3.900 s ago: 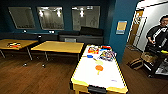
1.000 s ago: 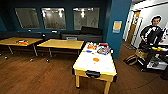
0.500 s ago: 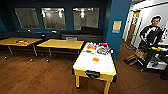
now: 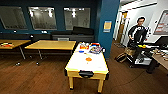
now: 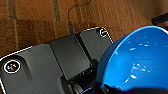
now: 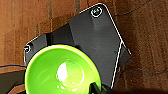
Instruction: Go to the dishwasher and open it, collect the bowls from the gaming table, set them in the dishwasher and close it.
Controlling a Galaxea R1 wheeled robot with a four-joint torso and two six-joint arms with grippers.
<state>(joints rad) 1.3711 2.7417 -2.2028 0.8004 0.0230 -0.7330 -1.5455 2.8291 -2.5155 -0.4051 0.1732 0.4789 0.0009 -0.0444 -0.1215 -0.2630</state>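
While gaming table (image 4: 87, 65) ahead, blue bowl (image 5: 135, 60), green bowl (image 6: 62, 71) near wrists.

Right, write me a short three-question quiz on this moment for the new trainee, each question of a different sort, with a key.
1. True or false: the bowl close to the left wrist camera is blue.
2. Multiple choice: what colour is the bowl in the right wrist view? A) orange B) light green C) white
3. Fill in: in the head view, the round orange thing lies on the white top of the ______ table.

Key:
1. True: the blue bowl looms large over the wooden floor.
2. B: the light green bowl.
3. Gaming: the orange thing lies on the gaming table, while a person stands off to the side.
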